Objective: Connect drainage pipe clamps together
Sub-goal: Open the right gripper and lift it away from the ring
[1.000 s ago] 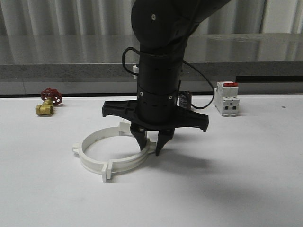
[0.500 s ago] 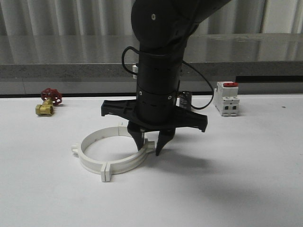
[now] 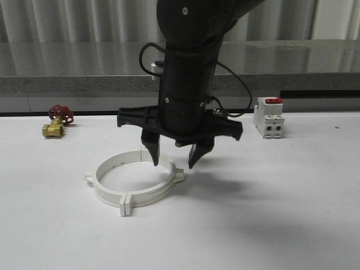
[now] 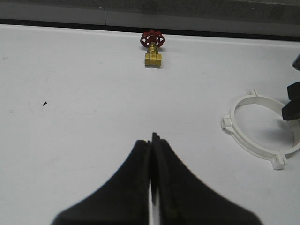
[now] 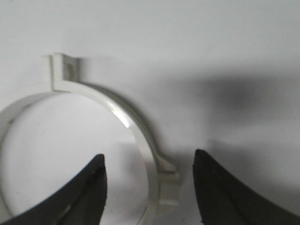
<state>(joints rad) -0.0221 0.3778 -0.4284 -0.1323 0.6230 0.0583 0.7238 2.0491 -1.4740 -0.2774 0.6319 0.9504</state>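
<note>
The two white drainage pipe clamps (image 3: pixel 135 197) lie flat on the white table, their end flanges meeting so that they form one ring. My right gripper (image 3: pixel 174 164) hangs open just above the ring's right side, one finger inside the ring and one outside, touching nothing. In the right wrist view the ring (image 5: pixel 117 110) curves between the spread fingers, a flange joint midway between the tips of the right gripper (image 5: pixel 149 157). My left gripper (image 4: pixel 152 137) is shut and empty, well off from the ring (image 4: pixel 255 147).
A brass valve with a red handwheel (image 3: pixel 56 121) sits at the back left of the table, also seen as the valve (image 4: pixel 153 49) in the left wrist view. A white switch with a red top (image 3: pixel 269 117) stands at the back right. A grey ledge runs behind.
My right gripper has opened, let go of the ring's right flange and risen a little. The ring lies flat, in about the same place as before.
</note>
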